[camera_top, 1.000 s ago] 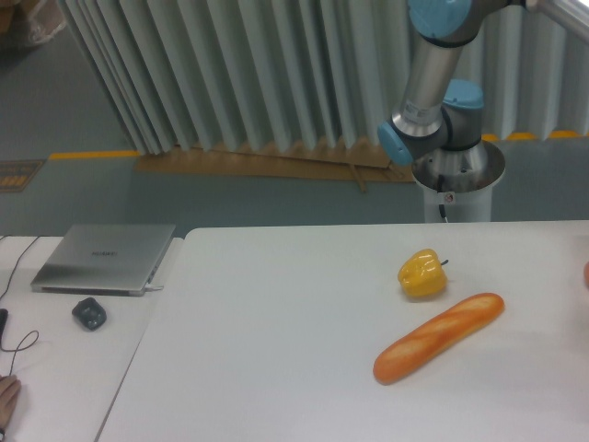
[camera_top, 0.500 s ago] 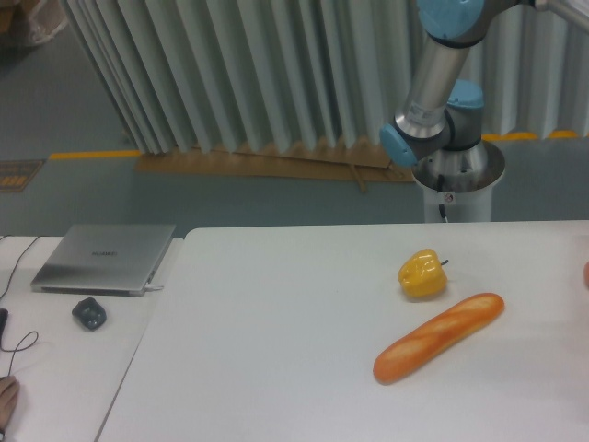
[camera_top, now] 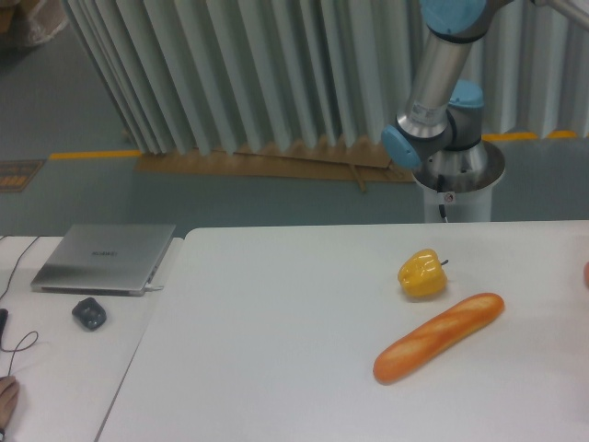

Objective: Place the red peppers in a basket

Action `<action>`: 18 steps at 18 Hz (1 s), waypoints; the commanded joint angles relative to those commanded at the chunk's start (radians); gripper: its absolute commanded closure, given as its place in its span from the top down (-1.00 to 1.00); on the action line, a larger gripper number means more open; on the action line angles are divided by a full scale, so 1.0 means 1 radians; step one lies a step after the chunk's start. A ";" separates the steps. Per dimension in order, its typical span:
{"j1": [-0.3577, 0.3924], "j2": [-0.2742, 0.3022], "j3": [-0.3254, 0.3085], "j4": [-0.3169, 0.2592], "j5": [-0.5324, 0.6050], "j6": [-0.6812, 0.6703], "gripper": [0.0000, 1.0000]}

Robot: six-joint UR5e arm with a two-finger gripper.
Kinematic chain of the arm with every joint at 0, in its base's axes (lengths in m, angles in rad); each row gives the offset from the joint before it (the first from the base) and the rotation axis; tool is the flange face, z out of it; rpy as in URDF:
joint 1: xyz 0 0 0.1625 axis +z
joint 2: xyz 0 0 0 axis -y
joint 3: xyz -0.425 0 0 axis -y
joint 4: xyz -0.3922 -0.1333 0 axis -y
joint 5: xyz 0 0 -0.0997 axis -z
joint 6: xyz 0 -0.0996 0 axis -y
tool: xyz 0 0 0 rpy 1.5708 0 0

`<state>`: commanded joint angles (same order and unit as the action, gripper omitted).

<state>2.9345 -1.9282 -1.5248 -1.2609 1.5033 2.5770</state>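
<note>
arm (camera_top: 440, 69) leaning a little further right than a second ago, upper blue joint (camera_top: 456, 14) shifted right and up toward the frame's top edge.

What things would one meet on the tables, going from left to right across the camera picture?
Laptop → dark mouse → yellow bell pepper → baguette → a sliver of something red at the right edge, too cut off to name.

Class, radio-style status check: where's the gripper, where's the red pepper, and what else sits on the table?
Gripper out of frame. Red pepper: only a red sliver at the right frame edge, identity unsure; no basket visible. On table: yellow pepper, baguette.
</note>
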 joint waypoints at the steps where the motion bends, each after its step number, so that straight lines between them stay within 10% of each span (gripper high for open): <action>1: 0.000 0.000 0.000 0.002 -0.002 0.005 0.19; 2: 0.000 -0.002 0.000 0.006 -0.002 0.006 0.67; 5: -0.003 -0.002 0.002 0.003 -0.009 0.000 1.00; 18: -0.028 0.002 0.035 0.002 -0.048 -0.100 1.00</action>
<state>2.9069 -1.9267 -1.4895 -1.2594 1.4557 2.4774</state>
